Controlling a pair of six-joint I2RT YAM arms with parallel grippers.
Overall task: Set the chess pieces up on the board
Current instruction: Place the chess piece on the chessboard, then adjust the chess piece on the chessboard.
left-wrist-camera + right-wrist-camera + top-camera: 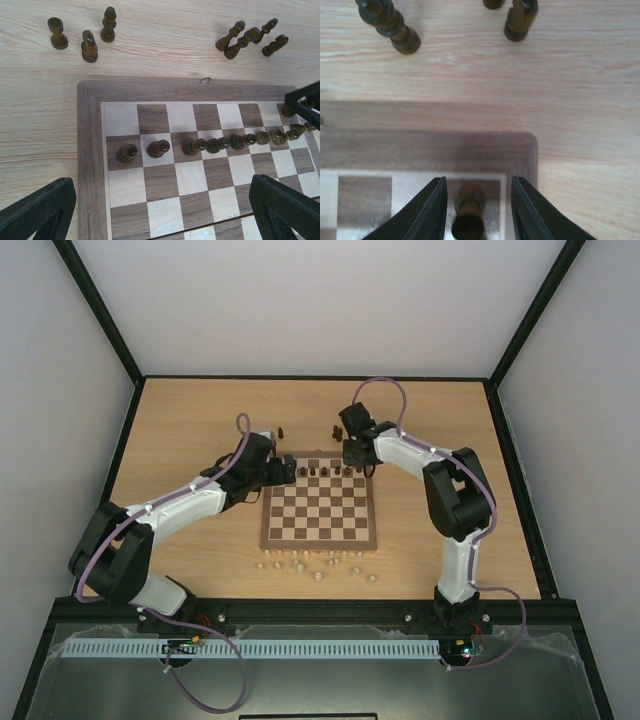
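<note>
The board point(320, 530) lies mid-table. A row of dark chess pieces point(220, 144) stands on its second far row. My left gripper point(162, 182) is open and empty, hovering over the board's far left corner point(90, 150); it also shows in the top view point(284, 472). My right gripper point(478, 185) is open over the far right corner point(445, 150), its fingers on either side of a dark piece point(469, 210) standing on the corner square without gripping it; it also shows in the top view point(360, 466).
Three dark pieces point(89, 45) stand on the table beyond the board's far left, and several more point(247, 40) stand beyond its far middle. Three of them show in the right wrist view point(395, 27). Pale pieces point(315, 565) are scattered in front of the board.
</note>
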